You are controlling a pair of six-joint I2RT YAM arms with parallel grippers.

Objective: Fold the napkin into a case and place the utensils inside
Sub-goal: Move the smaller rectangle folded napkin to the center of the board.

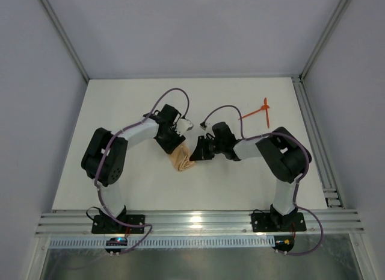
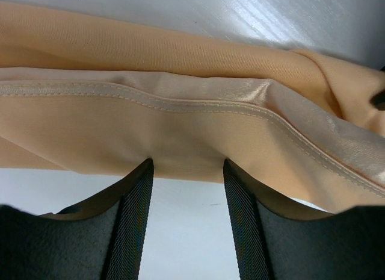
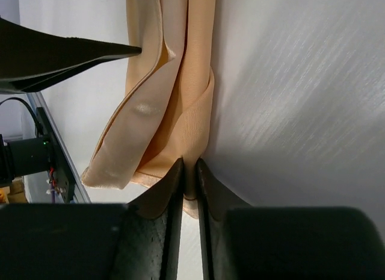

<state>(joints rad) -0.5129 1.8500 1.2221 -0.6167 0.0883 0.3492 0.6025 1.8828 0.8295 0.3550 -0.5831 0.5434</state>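
Parted jaws are seen on the left gripper (image 2: pixel 187 168), with bare white table (image 1: pixel 120 117) visible in the gap between them, and a hemmed edge of the napkin (image 1: pixel 181 159) runs just beyond their tips; nothing is pinched between them. Clenched jaws are seen on the right gripper (image 3: pixel 189 168), where a narrow fold of the napkin is grasped between the two dark fingers (image 3: pixel 159 202). The napkin is bunched into a loose, creased peach-orange bundle near the middle of the table, between the two grippers, and is not laid out flat. In the right wrist view it is seen gathered in long vertical folds above the closed jaws. The utensils (image 1: pixel 258 113) are found behind the napkin and to its right, well apart from it, lying on the table as two thin orange-red sticks that cross near their far ends. The table is a plain matte white surface, faintly streaked in the wrist views. Pale grey walls (image 1: pixel 180 27) are set behind and to both sides of the napkin, joined by aluminium frame posts (image 1: pixel 328 33). A slotted aluminium rail (image 1: pixel 198 221) is fixed along the edge in front of the napkin.
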